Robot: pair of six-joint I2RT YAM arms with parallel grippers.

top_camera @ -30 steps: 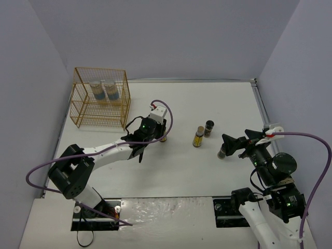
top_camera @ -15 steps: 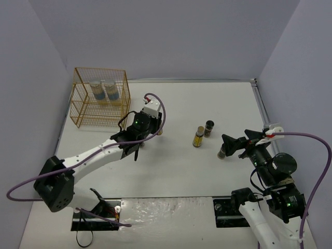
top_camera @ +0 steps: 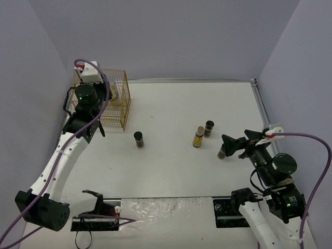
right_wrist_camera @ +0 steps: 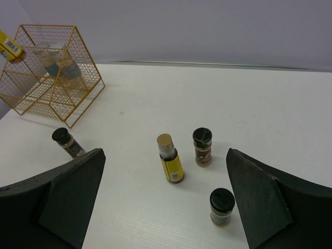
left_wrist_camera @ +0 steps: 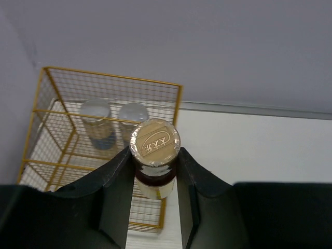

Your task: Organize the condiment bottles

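Left gripper (left_wrist_camera: 154,153) first: in my left wrist view its fingers are pinching a slim yellow-labelled bottle (left_wrist_camera: 155,148) just under its gold cap, which is showing a stamped mark I cannot read. Beyond it the gold wire rack (left_wrist_camera: 111,75) is holding two pale jars (left_wrist_camera: 96,124) side by side, their blue labels showing through the mesh. In my right wrist view the right gripper (right_wrist_camera: 165,153) is gaping wide with nothing between its fingers, hovering over the white table (right_wrist_camera: 290,104). Ahead of it a second yellow bottle (right_wrist_camera: 170,158) is standing upright, wearing a tan cap and dark print too small to read. A brown-labelled dark jar (right_wrist_camera: 203,146) is standing just beside it, a nearer dark jar (right_wrist_camera: 222,206) is sitting a little apart, and a third dark jar (right_wrist_camera: 66,141) is standing near the rack's front corner, all three wearing black lids. The held bottle is showing at the upper left, tilted up by the rack's top edge, a barcode on its label. In the top view my left arm is reaching over the rack's left side, and the right gripper is hanging near the nearer dark jar.
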